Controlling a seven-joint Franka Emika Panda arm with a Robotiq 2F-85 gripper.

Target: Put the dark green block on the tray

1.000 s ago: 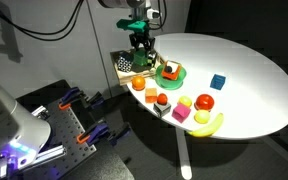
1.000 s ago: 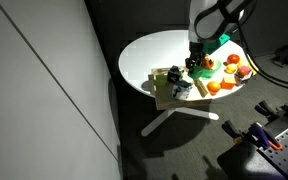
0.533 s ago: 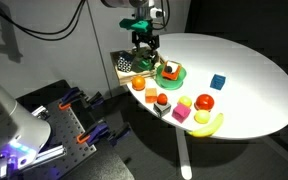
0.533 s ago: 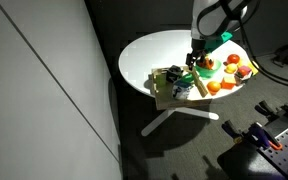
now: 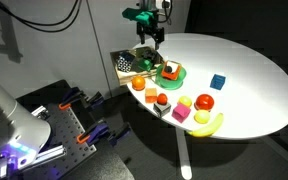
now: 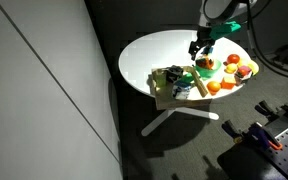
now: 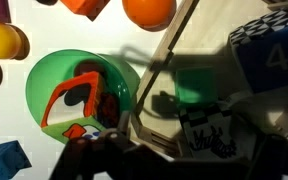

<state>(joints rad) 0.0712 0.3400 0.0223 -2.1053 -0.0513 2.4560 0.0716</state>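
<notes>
The dark green block (image 5: 143, 61) lies on the pale tan tray (image 5: 124, 64) at the table's edge, next to a chequered toy block. In the wrist view the block (image 7: 197, 84) shows as a green patch on the tray (image 7: 154, 125). My gripper (image 5: 151, 40) hangs open above the block, clear of it and holding nothing. In the wrist view its dark fingers (image 7: 89, 160) stand apart along the bottom edge. The block (image 6: 183, 77), tray (image 6: 164, 98) and gripper (image 6: 201, 47) also show from the opposite side.
A bright green round bowl (image 5: 171, 72) with a picture cube stands right beside the tray. A blue cube (image 5: 217, 81) lies further in. Toy fruit (image 5: 203, 102) and a banana (image 5: 209, 123) line the near edge. A blue numbered box (image 7: 269, 55) sits on the tray.
The gripper has opened, let go of the dark green block on the tray and risen straight up away from it.
</notes>
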